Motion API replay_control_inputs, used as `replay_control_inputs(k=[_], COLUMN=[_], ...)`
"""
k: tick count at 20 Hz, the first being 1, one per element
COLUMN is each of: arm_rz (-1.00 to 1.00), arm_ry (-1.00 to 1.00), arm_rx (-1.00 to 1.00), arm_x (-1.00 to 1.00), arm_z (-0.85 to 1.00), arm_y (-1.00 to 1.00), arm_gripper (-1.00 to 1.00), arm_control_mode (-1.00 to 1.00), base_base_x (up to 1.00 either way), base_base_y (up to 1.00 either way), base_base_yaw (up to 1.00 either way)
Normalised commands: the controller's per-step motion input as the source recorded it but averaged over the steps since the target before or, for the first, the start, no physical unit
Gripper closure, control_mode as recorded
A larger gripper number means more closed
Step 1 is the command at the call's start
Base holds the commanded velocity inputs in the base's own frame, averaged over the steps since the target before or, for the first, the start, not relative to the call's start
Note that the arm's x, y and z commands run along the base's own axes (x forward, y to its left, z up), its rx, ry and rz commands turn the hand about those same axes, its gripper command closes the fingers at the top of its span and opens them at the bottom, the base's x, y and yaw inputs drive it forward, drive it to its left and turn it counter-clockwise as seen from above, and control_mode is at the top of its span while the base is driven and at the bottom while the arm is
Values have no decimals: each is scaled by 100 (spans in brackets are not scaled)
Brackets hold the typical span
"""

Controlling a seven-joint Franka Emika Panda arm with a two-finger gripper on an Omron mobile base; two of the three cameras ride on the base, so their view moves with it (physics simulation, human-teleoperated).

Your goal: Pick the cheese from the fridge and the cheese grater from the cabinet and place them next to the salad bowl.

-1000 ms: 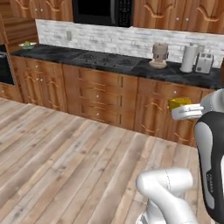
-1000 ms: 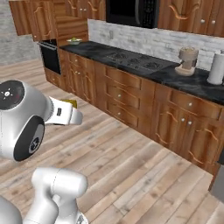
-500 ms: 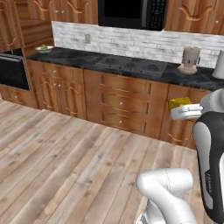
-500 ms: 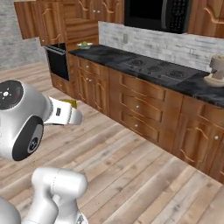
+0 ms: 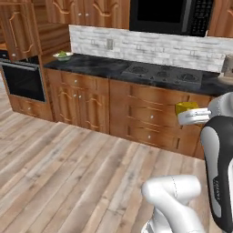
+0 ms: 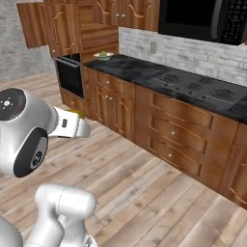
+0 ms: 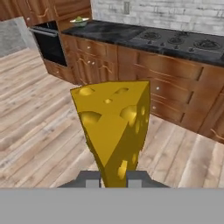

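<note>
My gripper (image 7: 114,177) is shut on the cheese (image 7: 114,127), a yellow wedge with holes that stands up between the fingers. From the left base view the cheese (image 5: 186,108) shows at the gripper (image 5: 183,114) in front of the counter drawers. The right base view shows a sliver of the cheese (image 6: 75,112) behind the gripper (image 6: 85,129). The salad bowl (image 5: 63,56), white with a green lump, sits on the dark counter's far left end (image 6: 103,55) (image 7: 79,20). The fridge and the cheese grater are out of view.
A dark counter (image 5: 113,68) with a stovetop (image 5: 164,73) runs over wood drawers. A black oven (image 5: 22,82) stands left of it, a microwave (image 5: 170,16) hangs above. A wood cupboard (image 6: 96,29) over the oven stands open, its door (image 6: 34,24) swung out. Plank floor (image 5: 68,168) lies between.
The whole scene has slid to the right in both base views, so the base has driven left along the counter. The bowl and oven came nearer the middle. The cheese stays gripped.
</note>
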Motion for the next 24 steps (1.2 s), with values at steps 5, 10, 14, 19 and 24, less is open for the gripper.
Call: replay_control_inputs(k=[5,10,14,19,24], arm_rz=[0,0,0,0,0], arm_ry=[0,0,0,0,0], arm_rx=[0,0,0,0,0], arm_x=[0,0,0,0,0], arm_z=[0,0,0,0,0], arm_y=[0,0,0,0,0], arm_gripper=[100,100,100,100,100], arm_control_mode=[100,100,100,100,100], base_base_x=[100,100,100,100,100], base_base_y=[68,62,56,40,13], base_base_yaw=[-7,-9,-10,-9,-3])
